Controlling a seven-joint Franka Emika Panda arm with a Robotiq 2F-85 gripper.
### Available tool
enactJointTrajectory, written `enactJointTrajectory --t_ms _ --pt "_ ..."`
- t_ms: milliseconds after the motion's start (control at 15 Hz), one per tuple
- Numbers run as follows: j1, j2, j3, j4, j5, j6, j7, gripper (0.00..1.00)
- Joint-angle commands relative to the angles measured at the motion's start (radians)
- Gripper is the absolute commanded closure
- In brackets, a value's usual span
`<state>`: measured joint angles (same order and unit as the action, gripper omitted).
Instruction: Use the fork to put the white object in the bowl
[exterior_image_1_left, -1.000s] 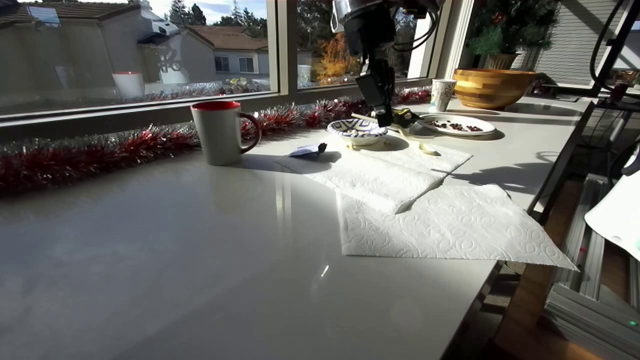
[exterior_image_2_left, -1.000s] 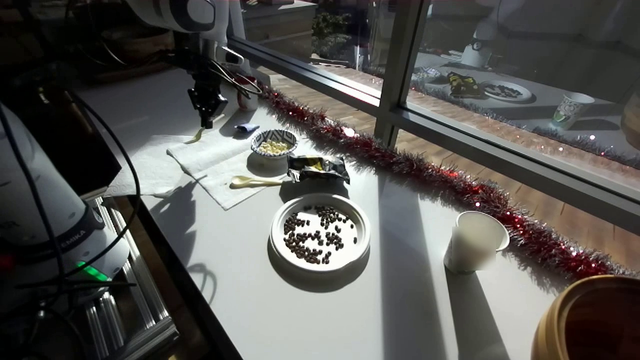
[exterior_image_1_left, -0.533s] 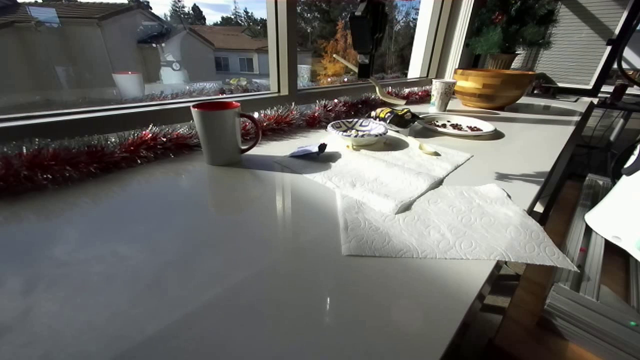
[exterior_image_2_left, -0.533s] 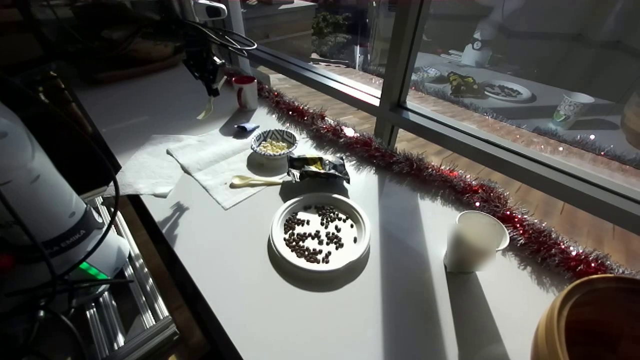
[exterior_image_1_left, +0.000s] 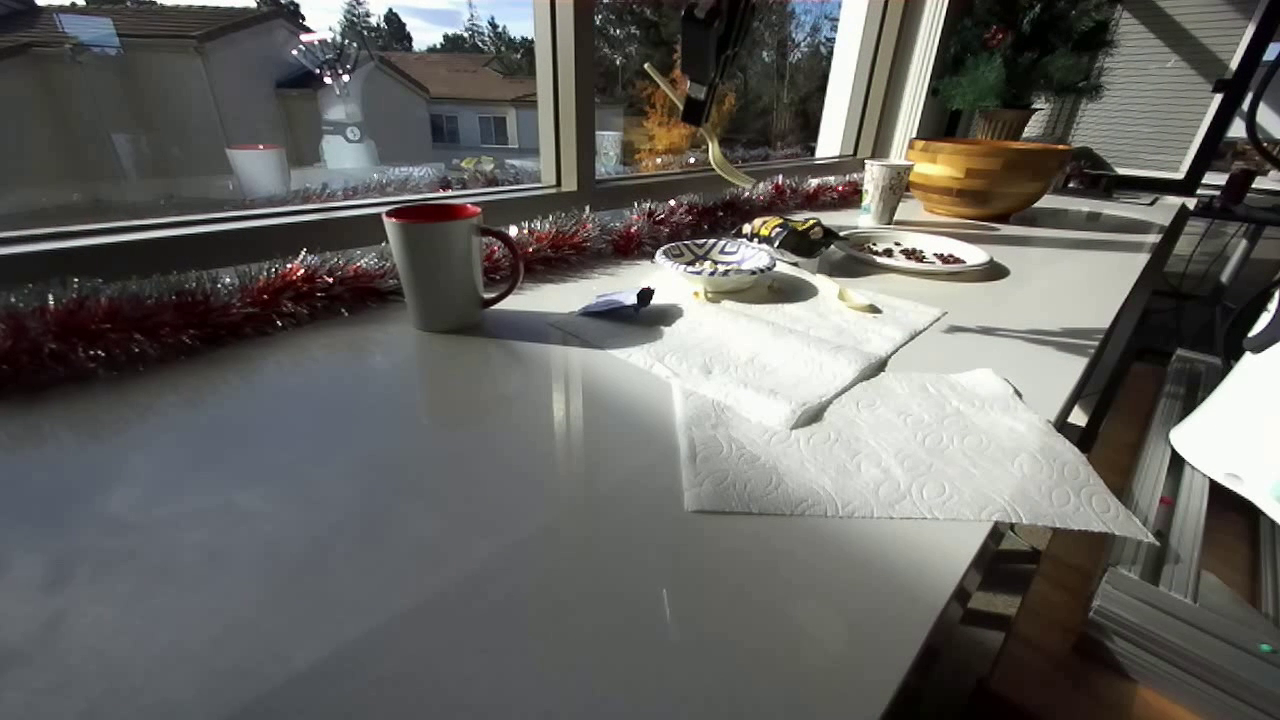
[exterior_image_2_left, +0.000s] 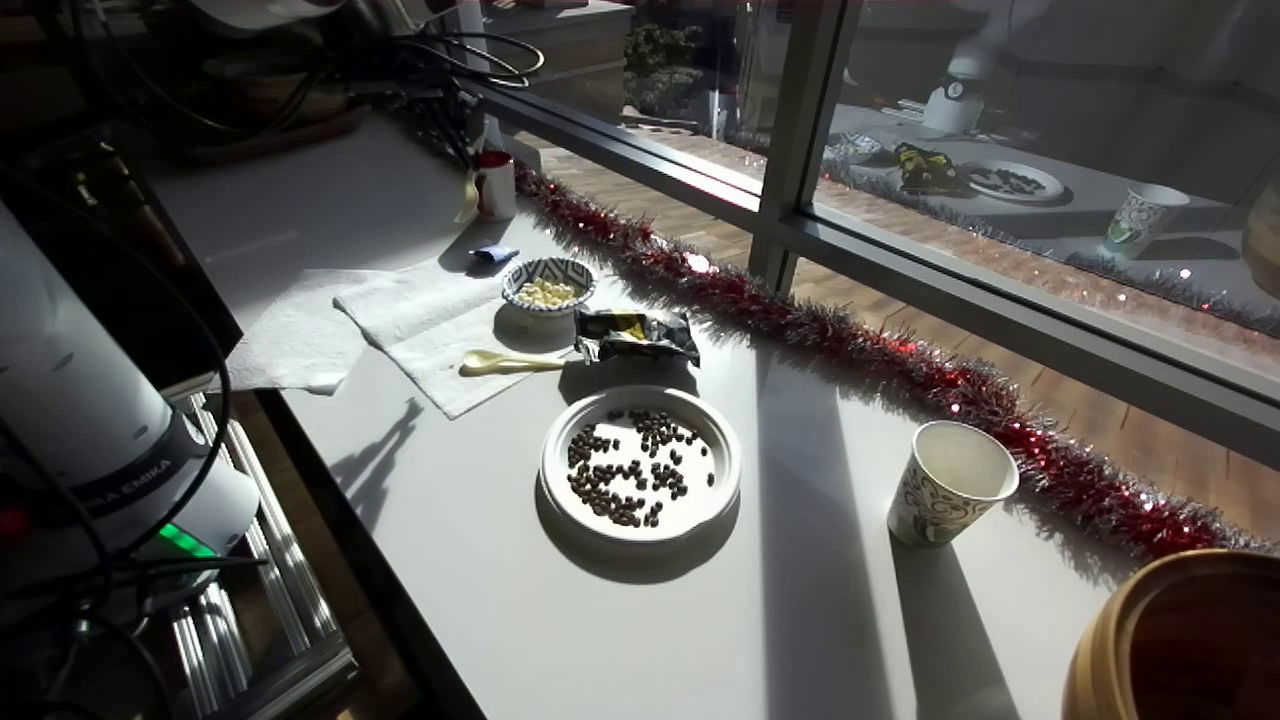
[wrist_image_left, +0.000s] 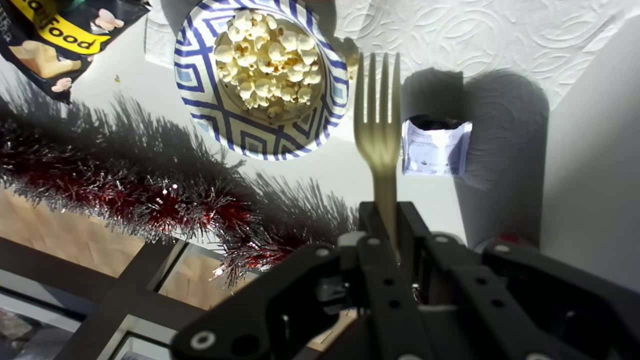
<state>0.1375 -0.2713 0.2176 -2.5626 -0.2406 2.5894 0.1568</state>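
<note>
Although the gripper (wrist_image_left: 389, 212), clamped on the fork (wrist_image_left: 378, 145), has just risen, the tines (wrist_image_left: 384, 90) look bare: we judge nothing loaded for the bowl (wrist_image_left: 250, 142).

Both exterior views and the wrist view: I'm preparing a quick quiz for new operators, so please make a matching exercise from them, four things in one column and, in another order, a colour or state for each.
Things
1. pale yellow fork
2. round blue-and-white patterned bowl
3. round white plate
4. tall white mug with a curved handle

Colour or state
A. red inside, standing upright
B. bears small dark brown bean-like pieces
C. gripped by the black end effector, above the tabletop
D. holds whitish popcorn

Right pairs: 1-C, 2-D, 3-B, 4-A
</note>
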Motion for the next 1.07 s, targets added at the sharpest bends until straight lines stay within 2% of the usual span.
enactJointTrajectory --t_ms 0,333,400,533,733,1000 --pt "-0.004 -0.001 0.005 0.001 0.004 -0.001 -0.004 0.97" --pt "-0.047 -0.023 0.065 -0.082 -0.077 0.198 0.146 0.97" --pt "-0.08 -0.031 0.092 -0.099 -0.124 0.238 0.212 0.97" --pt "-0.192 -0.071 0.17 -0.132 -0.256 0.288 0.381 0.97" --pt "-0.33 -0.142 0.264 -0.173 -0.431 0.312 0.608 0.97" --pt "-0.446 -0.213 0.377 -0.219 -0.472 0.294 0.876 0.97"
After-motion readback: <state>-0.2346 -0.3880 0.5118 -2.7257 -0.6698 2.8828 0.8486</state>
